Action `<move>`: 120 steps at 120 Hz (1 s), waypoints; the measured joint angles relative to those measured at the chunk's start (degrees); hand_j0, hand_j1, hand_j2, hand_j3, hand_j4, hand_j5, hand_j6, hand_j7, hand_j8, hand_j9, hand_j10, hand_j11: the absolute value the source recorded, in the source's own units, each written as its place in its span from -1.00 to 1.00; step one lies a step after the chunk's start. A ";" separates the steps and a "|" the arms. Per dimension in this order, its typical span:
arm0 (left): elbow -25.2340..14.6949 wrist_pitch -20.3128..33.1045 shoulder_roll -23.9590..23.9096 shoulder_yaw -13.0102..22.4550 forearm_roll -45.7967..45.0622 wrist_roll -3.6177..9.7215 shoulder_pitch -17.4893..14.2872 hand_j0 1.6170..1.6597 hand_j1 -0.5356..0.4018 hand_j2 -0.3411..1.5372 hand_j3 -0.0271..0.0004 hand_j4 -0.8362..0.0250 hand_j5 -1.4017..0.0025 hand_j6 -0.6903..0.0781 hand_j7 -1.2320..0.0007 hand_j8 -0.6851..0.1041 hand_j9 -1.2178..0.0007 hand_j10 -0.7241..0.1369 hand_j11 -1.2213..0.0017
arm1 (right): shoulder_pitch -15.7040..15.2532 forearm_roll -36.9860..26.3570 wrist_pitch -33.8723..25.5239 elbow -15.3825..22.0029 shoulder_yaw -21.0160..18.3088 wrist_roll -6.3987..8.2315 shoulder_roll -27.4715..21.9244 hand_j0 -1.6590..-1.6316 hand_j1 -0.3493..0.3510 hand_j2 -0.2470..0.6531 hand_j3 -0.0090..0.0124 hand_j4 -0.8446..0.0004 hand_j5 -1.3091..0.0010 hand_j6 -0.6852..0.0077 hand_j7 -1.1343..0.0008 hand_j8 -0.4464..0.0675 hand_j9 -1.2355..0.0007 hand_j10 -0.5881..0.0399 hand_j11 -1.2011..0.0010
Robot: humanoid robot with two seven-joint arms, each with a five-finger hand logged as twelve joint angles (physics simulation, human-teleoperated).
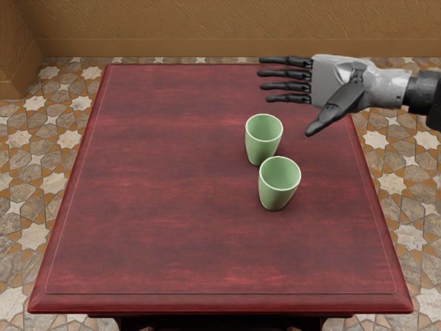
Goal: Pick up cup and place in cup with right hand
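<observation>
- One far cup, pale green and upright, stands just off the thumb side of the right hand (334,81); the near cup, also upright, is in front of it. Their outlines overlap, so contact is unclear.
- Being so close, either cup could get bumped by fingers closing round the other; a low sweep from the hand's side would likely topple the far cup first.
- The hand is spread, thumb well apart from straight fingers, holding nothing. Lowered like that, its fingertips could catch a rim.
- Both cups look alike in size, so a tilted or off-centre release might jam on the rim or shove the lower cup across the table (158,179) beneath them.
</observation>
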 joint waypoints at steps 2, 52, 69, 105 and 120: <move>0.00 0.00 0.00 0.00 0.00 0.00 0.00 0.92 0.89 -0.64 0.97 0.94 1.00 0.80 1.00 0.74 1.00 0.68 1.00 | 0.09 -0.09 0.00 0.15 -0.03 -0.51 0.20 -0.93 -0.73 -0.48 -0.16 0.81 0.84 0.75 0.82 0.43 0.83 0.62 0.83; 0.00 0.00 0.00 0.00 0.00 0.00 0.00 0.92 0.89 -0.64 0.97 0.94 1.00 0.80 1.00 0.74 1.00 0.68 1.00 | 13.24 -48.37 -7.25 1.04 -4.28 -10.84 11.99 -0.93 -0.89 -0.46 -0.16 0.92 0.93 0.88 0.92 0.61 0.93 0.77 0.93; 0.00 0.00 0.00 0.00 0.00 0.00 0.00 0.92 0.89 -0.64 0.97 0.94 1.00 0.80 1.00 0.74 1.00 0.68 1.00 | 14.61 -55.54 -17.33 0.57 -9.86 -11.48 17.17 -0.93 -0.82 -0.47 -0.16 0.87 0.89 0.82 0.88 0.53 0.89 0.70 0.89; 0.00 -0.01 0.00 0.00 0.00 0.00 0.00 0.92 0.89 -0.64 0.97 0.94 1.00 0.80 1.00 0.74 1.00 0.68 1.00 | 14.92 -59.27 -22.89 -1.45 -14.75 -11.69 21.25 -0.93 -0.40 -0.53 -0.16 0.58 0.65 0.46 0.60 0.05 0.63 0.31 0.62; 0.00 0.00 0.00 0.00 0.00 0.00 0.00 0.92 0.89 -0.64 0.97 0.94 1.00 0.80 1.00 0.74 1.00 0.68 1.00 | 14.70 -59.59 -23.37 -1.41 -15.47 -11.70 21.65 -0.93 -0.33 -0.54 -0.16 0.53 0.61 0.40 0.55 -0.03 0.59 0.25 0.58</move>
